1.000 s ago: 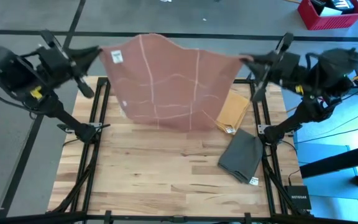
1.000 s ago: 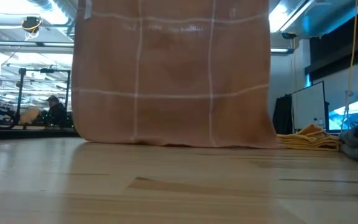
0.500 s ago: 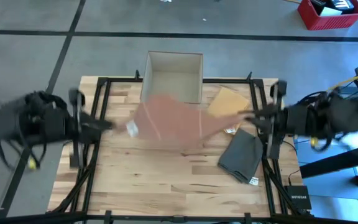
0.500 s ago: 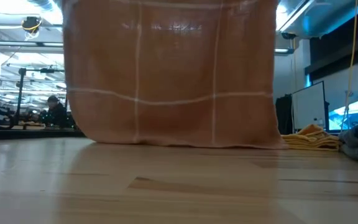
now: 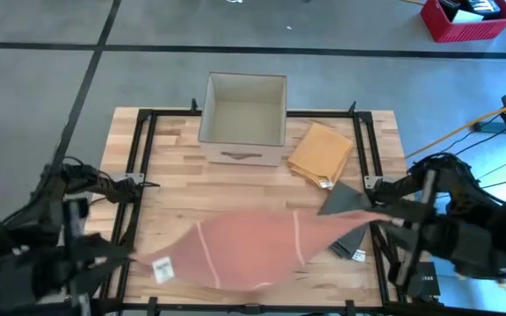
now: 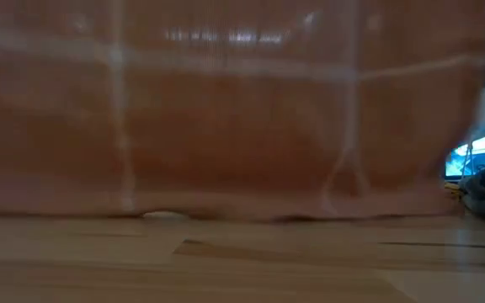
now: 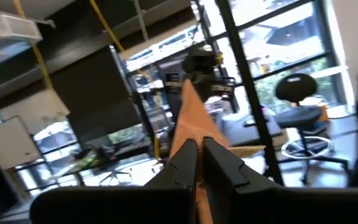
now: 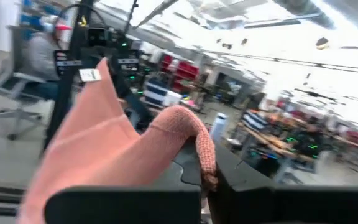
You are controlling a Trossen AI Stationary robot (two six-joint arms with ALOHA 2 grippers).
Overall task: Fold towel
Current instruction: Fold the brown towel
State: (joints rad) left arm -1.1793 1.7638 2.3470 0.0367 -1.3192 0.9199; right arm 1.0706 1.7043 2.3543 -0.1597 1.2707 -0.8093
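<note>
A salmon-pink towel with thin white lines and a white tag is stretched between my two grippers above the near part of the table. My left gripper is shut on its left end and my right gripper on its right end. In the low view the towel fills nearly the whole picture, and its lower edge reaches down to the table top. My left gripper pinches the towel's left top corner between its two fingers, coming level from the table's left. The cloth runs away from the fingers as a narrow band. My right gripper pinches the right top corner between its fingers, level from the table's right. The cloth bunches into a rolled fold there and spreads out toward the other arm.
An open cardboard box stands at the far edge. A folded yellow cloth lies to its right. A folded grey cloth lies at the right side, partly under the stretched towel. Black frame rails run along both table sides.
Both grippers have swept quickly level from the far edge toward the near edge, staying shut on the towel. The towel, which hung over the box, now stretches above the near part of the table, much closer to the low camera.
</note>
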